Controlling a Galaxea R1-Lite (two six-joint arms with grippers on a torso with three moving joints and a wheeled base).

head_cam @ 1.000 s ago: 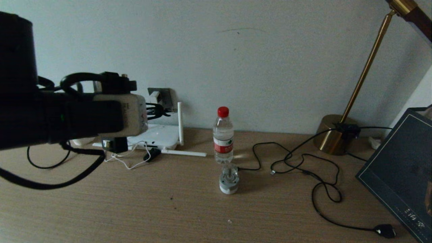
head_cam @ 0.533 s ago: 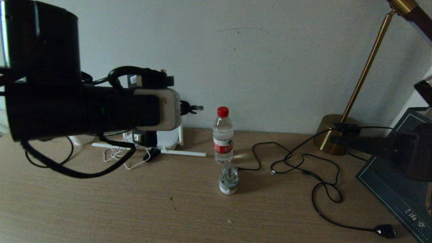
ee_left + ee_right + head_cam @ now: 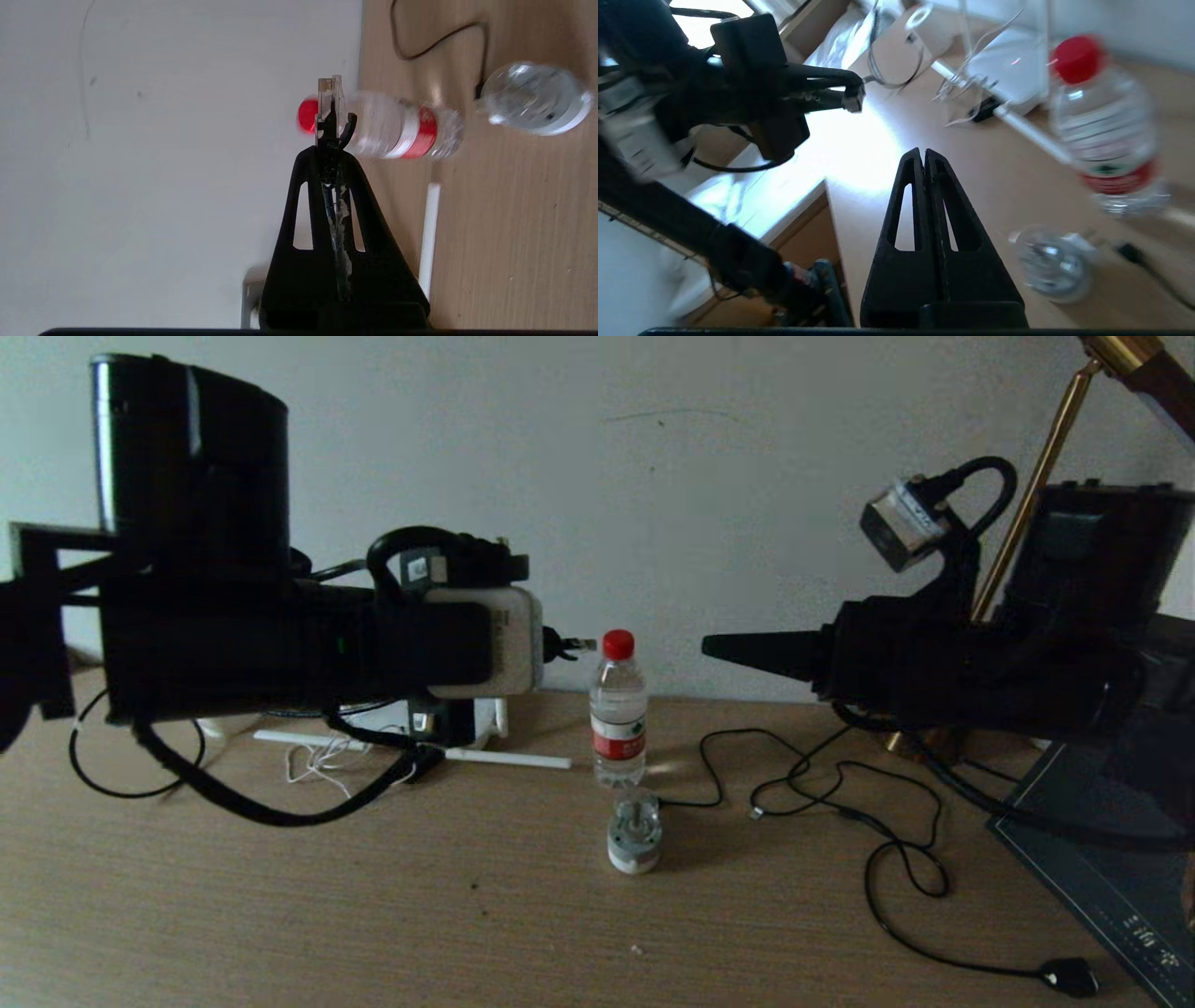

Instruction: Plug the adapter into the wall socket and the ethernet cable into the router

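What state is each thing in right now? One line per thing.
Left gripper: shut on the ethernet cable's plug, held in the air.
Right gripper: shut, holding nothing.
Water bottle: upright, red cap on.
Router: flat on the desk.

left arm (image 3: 215,644): thick black cylindrical links, with a small green light on the forearm.
left wrist block (image 3: 495,639): off-white rounded housing carrying a black camera mount and a looped black cable.
left gripper (image 3: 332,140): matte black tapered fingers with long triangular cut-outs (white scuffing along the inner seam).
right arm (image 3: 1046,644): black and bulky, with a small grey camera box on top of it, fed by a curved black cable.
right gripper (image 3: 923,156): same black, slotted, wedge-shaped fingers.
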